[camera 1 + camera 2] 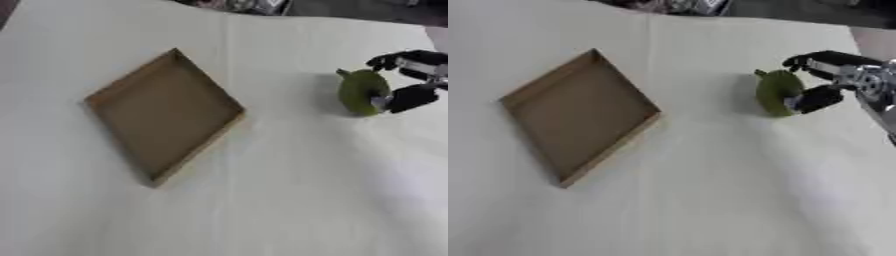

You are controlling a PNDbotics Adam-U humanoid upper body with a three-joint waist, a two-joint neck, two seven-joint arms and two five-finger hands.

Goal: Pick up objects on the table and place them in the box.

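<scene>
The right hand, partly cut off at the right edge, spreads its fingers round a green pear-shaped fruit on the white table. The brown box sits left of centre.

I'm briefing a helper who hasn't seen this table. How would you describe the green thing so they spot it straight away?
Start at the shallow brown box lying on the white table, then look to its right. There the green fruit, pear-shaped with a small stem on its left, sits between the fingers of the right robot hand. It is the only green, rounded thing there.
</scene>
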